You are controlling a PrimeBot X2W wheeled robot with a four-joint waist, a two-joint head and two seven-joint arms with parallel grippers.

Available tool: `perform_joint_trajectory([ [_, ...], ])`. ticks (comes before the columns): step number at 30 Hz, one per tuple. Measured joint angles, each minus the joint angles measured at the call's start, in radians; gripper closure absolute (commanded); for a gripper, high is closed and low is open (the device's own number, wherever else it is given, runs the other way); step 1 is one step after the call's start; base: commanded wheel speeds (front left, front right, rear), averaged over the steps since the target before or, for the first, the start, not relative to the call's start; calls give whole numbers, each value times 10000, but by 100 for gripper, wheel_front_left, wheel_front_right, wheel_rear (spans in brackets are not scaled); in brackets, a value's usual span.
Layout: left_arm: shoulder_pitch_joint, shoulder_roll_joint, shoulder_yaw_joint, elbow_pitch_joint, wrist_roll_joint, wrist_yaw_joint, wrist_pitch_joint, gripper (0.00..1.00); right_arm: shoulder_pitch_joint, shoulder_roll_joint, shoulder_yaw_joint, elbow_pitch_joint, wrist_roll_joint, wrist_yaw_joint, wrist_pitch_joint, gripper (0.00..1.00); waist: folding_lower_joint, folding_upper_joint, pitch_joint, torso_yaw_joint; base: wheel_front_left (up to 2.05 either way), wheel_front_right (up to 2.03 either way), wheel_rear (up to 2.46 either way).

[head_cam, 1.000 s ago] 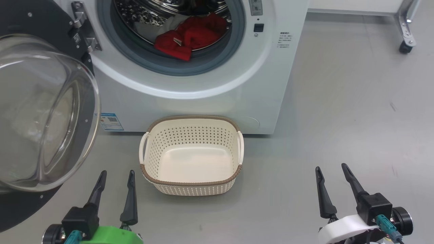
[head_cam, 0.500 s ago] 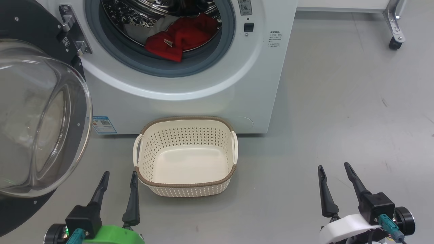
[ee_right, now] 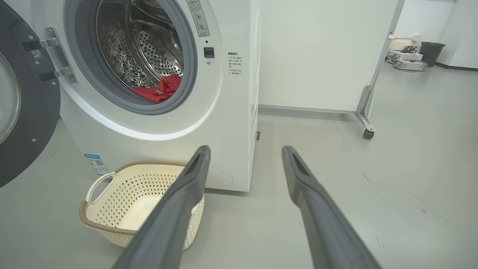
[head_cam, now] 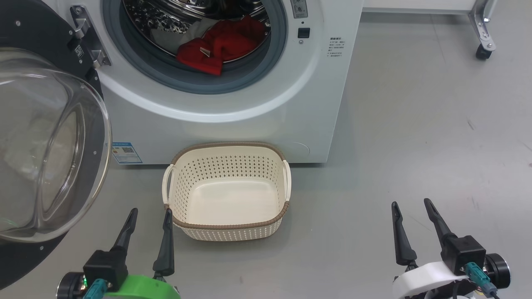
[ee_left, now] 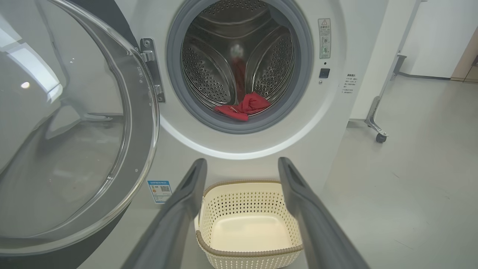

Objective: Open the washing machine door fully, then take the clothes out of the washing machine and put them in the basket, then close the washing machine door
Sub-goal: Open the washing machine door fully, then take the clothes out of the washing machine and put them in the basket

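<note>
The white washing machine (head_cam: pixel 232 116) (ee_left: pixel 336 123) (ee_right: pixel 231 123) stands ahead. Its black-rimmed glass door (head_cam: pixel 45 149) (ee_left: pixel 67 130) (ee_right: pixel 26 123) is swung wide to the left. Red clothes (head_cam: pixel 216 43) (ee_left: pixel 243 107) (ee_right: pixel 158 89) lie at the drum's front lip. The cream basket (head_cam: pixel 226 226) (ee_left: pixel 209 246) (ee_right: pixel 108 224) sits empty on the floor before the machine. My left gripper (head_cam: pixel 150 211) (ee_left: pixel 242 161) is open at the basket's near-left corner. My right gripper (head_cam: pixel 410 202) (ee_right: pixel 245 148) is open over bare floor to the basket's right.
A white panel on a metal caster leg (head_cam: pixel 482 45) (ee_right: pixel 368 129) stands right of the machine. A dark bin and small boxes (ee_right: pixel 414 54) sit far off on the grey floor (head_cam: pixel 415 145), which stretches wide to the right.
The picture has shifted a little left and down as the camera moved. Both grippers stay open and low, the left one slightly nearer the basket.
</note>
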Motion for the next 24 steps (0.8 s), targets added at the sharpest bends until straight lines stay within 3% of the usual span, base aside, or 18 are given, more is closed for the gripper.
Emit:
perform_joint_trajectory([
  [24, 0, 4, -92, -201, 88, 50, 44, 0, 3, 31, -31, -73, 6, 10, 0, 0, 0, 0, 115, -215, 48, -48, 0],
])
